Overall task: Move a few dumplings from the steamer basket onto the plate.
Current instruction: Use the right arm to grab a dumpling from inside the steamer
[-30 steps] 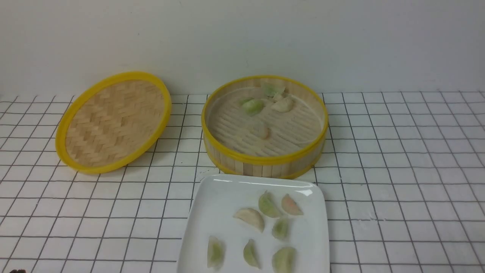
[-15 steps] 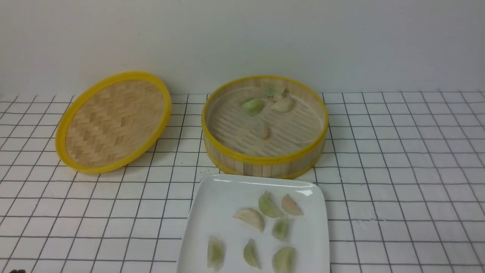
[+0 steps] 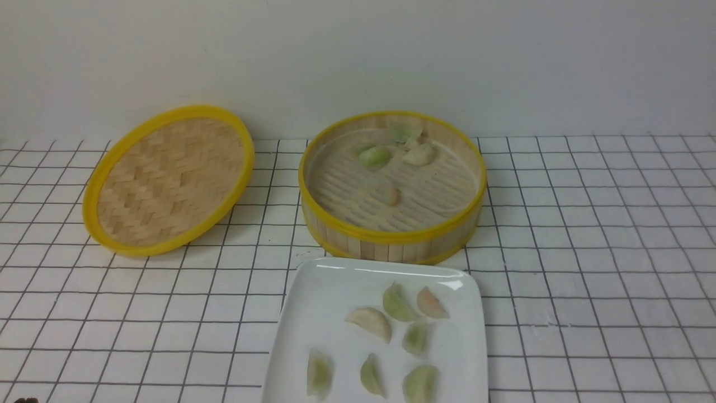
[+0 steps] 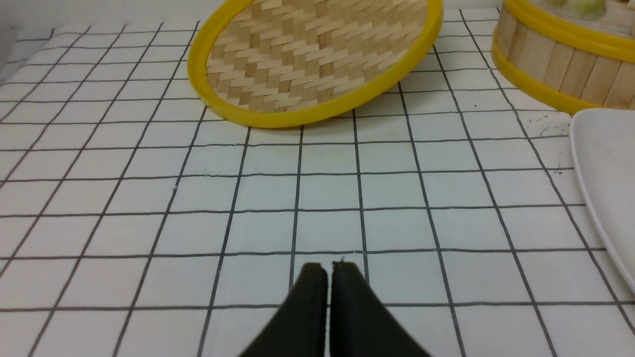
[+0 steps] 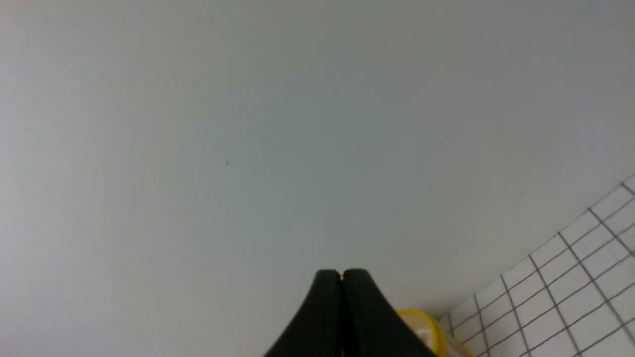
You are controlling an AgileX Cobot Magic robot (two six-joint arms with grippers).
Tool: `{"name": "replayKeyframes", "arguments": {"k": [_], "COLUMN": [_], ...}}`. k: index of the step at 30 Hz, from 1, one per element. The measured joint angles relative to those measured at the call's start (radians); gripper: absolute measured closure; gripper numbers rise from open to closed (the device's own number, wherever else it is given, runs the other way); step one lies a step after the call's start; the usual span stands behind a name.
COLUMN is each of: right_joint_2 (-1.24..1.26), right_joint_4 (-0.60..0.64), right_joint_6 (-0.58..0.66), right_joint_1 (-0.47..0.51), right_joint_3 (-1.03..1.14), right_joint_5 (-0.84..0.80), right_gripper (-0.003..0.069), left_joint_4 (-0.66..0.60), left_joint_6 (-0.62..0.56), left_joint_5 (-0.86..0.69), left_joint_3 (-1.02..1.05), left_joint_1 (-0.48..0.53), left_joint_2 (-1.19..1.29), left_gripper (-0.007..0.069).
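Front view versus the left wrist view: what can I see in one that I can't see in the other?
Only the front view shows the seven dumplings lying on the plate, and the slatted floor inside the steamer basket with a few more on it. Only the left wrist view plainly shows the left gripper, its black fingers closed together and holding nothing. Both show the woven lid, the basket's outer wall, at least an edge of the plate, and the checked tablecloth.

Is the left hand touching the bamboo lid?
Apart. The left wrist view shows the shut left hand with rows of bare table squares between its tips and the lid.
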State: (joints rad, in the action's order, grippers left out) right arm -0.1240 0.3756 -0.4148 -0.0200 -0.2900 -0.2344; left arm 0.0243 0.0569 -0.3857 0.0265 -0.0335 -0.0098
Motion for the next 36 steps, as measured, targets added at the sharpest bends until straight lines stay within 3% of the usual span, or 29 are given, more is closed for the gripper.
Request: {"name": "replayKeyframes", "arguments": {"k": [3,6,10,14,16,26,31,36], "right_joint_2": [-0.155,-0.494,-0.827,-1.194,-1.275,-1.880,-2.066,-2.262], "right_joint_4": [-0.055,-0.075,-0.051,-0.027,-0.030,-0.163,-0.253,-0.328], "right_joint_6": [0.117,0.291,0.342,0.350,0.350,0.263,0.256,0.259], "right_joint_1": [0.000,0.000,0.000,-0.031,-0.053,-0.371,-0.454,-0.502], "right_joint_3": [-0.194,-0.488,-0.710,-0.986,-1.051,-1.663,-1.862,-2.066], "right_joint_5": [-0.196,-0.536,-0.815,-0.983,-0.994,-1.004,-1.008,-1.010], "right_gripper": [0.0673,0.0673,0.0671,0.0669,0.0668,0.0655,0.0639,0.0564], "left_joint_4": [0.000,0.000,0.000,0.000,0.000,0.000,0.000,0.000], "left_joint_6": [0.000,0.000,0.000,0.000,0.000,0.000,0.000,0.000], "left_joint_5": [0.000,0.000,0.000,0.000,0.000,0.000,0.000,0.000], "left_joint_3": [0.000,0.000,0.000,0.000,0.000,0.000,0.000,0.000], "left_joint_1": [0.000,0.000,0.000,0.000,0.000,0.000,0.000,0.000], "left_joint_2": [0.000,0.000,0.000,0.000,0.000,0.000,0.000,0.000], "left_gripper": [0.0631,0.0631,0.0631,0.0631,0.0631,0.0631,0.0631,0.0631]}}
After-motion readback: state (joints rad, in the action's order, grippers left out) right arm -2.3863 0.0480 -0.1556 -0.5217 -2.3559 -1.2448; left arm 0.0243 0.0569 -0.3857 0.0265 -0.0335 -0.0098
